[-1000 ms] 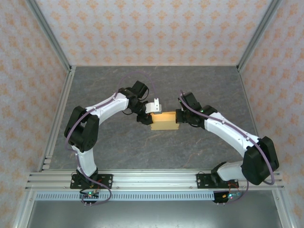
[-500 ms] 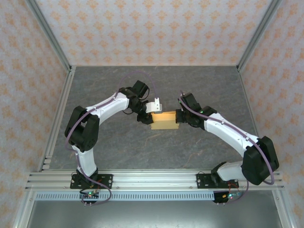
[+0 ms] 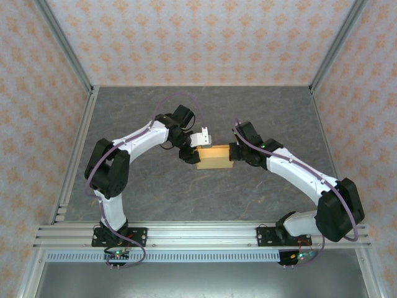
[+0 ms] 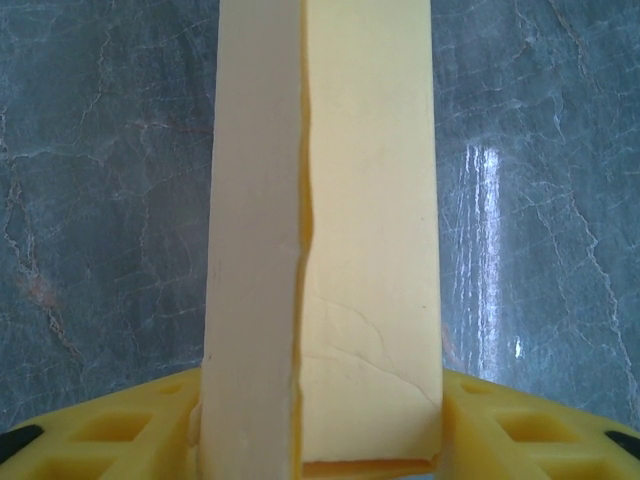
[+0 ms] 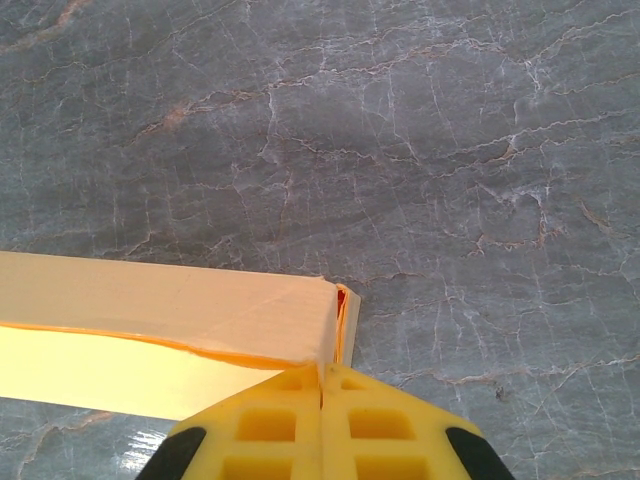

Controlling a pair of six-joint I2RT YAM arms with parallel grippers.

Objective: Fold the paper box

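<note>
I am seeing the paper box [image 3: 214, 157] glowing pale orange-tan at centre frame. The table [image 3: 248, 112] is showing grey marble with thin pale veins, and the walls [image 3: 198, 37] a peach floral print. The left arm [image 3: 133, 141] and right arm [image 3: 298, 171] are reading white with black joints, purple cables [image 3: 177, 96] and yellow fingers [image 4: 120, 435].

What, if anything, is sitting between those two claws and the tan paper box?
Nothing visible stands in the way. The left gripper has a finger on either side of one end of the paper box, and the closed tips of the right gripper meet a corner at its other end.
</note>
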